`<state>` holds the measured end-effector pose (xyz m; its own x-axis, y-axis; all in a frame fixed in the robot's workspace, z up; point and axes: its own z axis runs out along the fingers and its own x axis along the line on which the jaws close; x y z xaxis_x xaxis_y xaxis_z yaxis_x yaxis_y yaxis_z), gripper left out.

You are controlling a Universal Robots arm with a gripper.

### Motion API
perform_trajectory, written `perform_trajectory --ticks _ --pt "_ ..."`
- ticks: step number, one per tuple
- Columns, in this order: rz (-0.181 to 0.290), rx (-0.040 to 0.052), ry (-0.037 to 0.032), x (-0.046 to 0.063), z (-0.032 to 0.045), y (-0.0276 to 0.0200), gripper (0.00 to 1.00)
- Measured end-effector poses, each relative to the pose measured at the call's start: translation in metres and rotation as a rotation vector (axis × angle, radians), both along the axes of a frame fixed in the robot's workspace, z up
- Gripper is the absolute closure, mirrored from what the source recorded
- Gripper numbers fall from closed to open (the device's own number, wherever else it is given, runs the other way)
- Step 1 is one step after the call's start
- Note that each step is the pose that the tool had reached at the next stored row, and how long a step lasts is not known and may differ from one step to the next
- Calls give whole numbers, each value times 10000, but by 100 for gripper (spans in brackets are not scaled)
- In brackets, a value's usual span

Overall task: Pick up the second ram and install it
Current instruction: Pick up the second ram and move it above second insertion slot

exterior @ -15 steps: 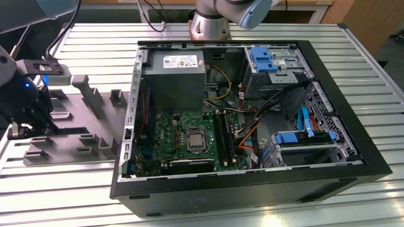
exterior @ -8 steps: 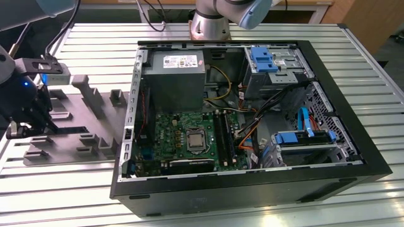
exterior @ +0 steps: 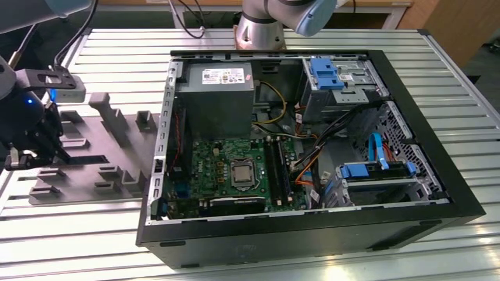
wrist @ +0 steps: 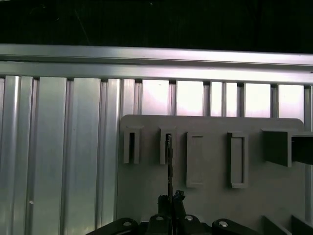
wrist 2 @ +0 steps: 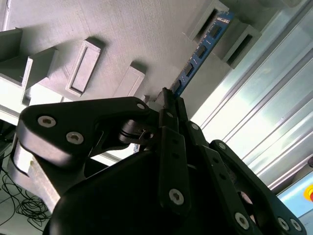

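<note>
Black gripper [wrist 2: 170, 100] clenched on end of long thin blue circuit-strip ram [wrist 2: 200, 49]; far end above grey plastic holder tray [wrist 2: 122, 29].

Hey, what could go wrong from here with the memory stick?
The gripper pinches the second ram near one end, so it may pivot. Its far end is above a slot of the grey fixture and could catch there. Loose cables lie beside the motherboard's slots.

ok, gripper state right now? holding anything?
Gripper: jaws closed on the near end of the second ram; the ram's far end is above a slot of the grey holder tray.
</note>
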<state>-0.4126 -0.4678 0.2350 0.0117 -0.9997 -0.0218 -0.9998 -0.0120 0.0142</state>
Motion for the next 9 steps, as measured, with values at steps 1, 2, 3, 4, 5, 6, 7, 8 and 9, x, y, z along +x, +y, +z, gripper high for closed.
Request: perform_trajectory --ticks 1,2,3,4,5,6,7,8,9 --pt "0 0 0 0 5 0 86" --pt "0 0 0 0 10 0 86" --pt "0 0 0 0 15 0 86" --pt "0 0 0 0 21 0 86" --pt "0 0 0 0 26 0 86" --pt "0 0 -1 0 32 0 86" --pt "0 1 -1 0 37 0 86" --pt "0 0 0 0 44 0 86" --pt "0 0 0 0 49 0 86"
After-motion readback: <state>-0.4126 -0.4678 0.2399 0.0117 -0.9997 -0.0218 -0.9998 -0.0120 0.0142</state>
